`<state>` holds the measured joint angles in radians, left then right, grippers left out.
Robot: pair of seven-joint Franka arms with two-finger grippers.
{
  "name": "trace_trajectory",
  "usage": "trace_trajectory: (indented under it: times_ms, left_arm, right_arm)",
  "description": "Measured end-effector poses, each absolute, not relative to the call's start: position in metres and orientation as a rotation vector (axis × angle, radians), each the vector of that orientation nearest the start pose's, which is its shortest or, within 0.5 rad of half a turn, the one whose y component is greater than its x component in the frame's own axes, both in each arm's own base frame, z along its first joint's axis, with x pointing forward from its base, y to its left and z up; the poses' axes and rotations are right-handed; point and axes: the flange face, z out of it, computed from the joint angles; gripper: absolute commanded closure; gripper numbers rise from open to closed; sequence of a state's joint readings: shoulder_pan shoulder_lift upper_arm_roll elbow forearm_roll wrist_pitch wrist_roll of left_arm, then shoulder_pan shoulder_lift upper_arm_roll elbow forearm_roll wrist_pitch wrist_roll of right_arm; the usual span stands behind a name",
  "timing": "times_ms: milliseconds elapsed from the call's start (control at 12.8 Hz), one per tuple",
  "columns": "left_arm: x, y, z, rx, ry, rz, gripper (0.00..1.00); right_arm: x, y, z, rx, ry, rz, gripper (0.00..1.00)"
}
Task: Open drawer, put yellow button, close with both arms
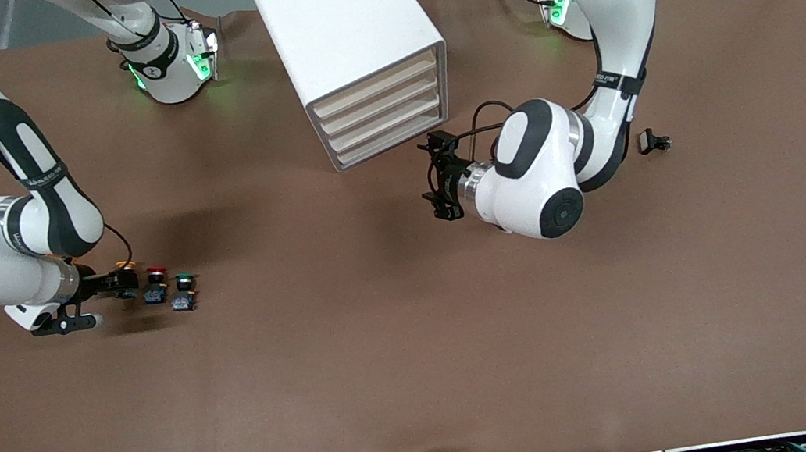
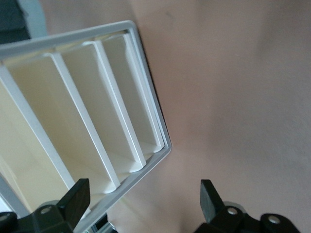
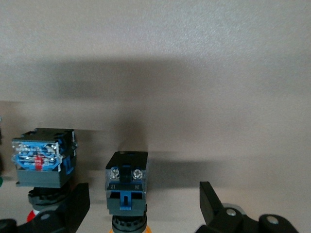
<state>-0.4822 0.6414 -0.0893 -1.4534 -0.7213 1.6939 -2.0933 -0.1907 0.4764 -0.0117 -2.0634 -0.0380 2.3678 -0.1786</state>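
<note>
The white cabinet (image 1: 345, 37) stands at the back middle of the table with all four drawers shut; the drawer (image 1: 375, 86) is the uppermost. My left gripper (image 1: 433, 181) is open and empty, raised beside the cabinet's front corner toward the left arm's end. In the left wrist view the cabinet front (image 2: 73, 121) fills only the left half, with bare table to the right. The yellow button (image 1: 126, 265) lies toward the right arm's end. My right gripper (image 1: 115, 298) is open around it. In the right wrist view the button (image 3: 126, 187) lies between the fingers (image 3: 75, 204), apart from both.
A red-capped button (image 1: 155, 274) and a green-capped button (image 1: 182, 279) lie right beside the yellow one; the red one's base (image 3: 43, 158) is close to one right finger. A small black part (image 1: 653, 141) lies on the brown table (image 1: 420, 350) toward the left arm's end.
</note>
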Motion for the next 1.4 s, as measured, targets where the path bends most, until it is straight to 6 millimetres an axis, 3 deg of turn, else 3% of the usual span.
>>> trace_trajectory:
  times_ms: [78, 156, 312, 468, 1013, 1169, 1325, 1403]
  left_arm:
    - [0.543, -0.417, 0.303, 1.89, 2.433, -1.335, 0.0]
    - [0.54, -0.421, 0.298, 1.874, 2.467, -1.348, 0.0]
    - [0.53, -0.43, 0.296, 1.882, 2.501, -1.384, 0.0]
    - [0.521, -0.437, 0.298, 1.887, 2.521, -1.443, 0.0]
    - [0.491, -0.455, 0.301, 1.947, 2.48, -1.727, 0.01]
    - [0.483, -0.46, 0.293, 1.964, 2.476, -1.79, 0.02]
    - [0.468, -0.471, 0.28, 2.01, 2.478, -1.827, 0.12]
    - [0.46, -0.478, 0.272, 2.031, 2.482, -1.835, 0.11]
  right_arm:
    - [0.56, -0.115, 0.184, -3.124, -0.013, 0.282, 0.47]
    - [0.559, -0.114, 0.183, -3.123, -0.017, 0.286, 0.61]
    - [0.559, -0.111, 0.182, -3.121, -0.028, 0.289, 0.82]
    - [0.559, -0.107, 0.18, -3.119, -0.037, 0.294, 0.95]
    - [0.563, -0.102, 0.187, -3.114, -0.056, 0.316, 0.95]
    - [0.576, -0.1, 0.217, -3.113, -0.065, 0.333, 0.95]
    - [0.593, -0.092, 0.269, -3.114, -0.09, 0.346, 0.95]
    - [0.603, -0.083, 0.3, -3.113, -0.113, 0.365, 0.95]
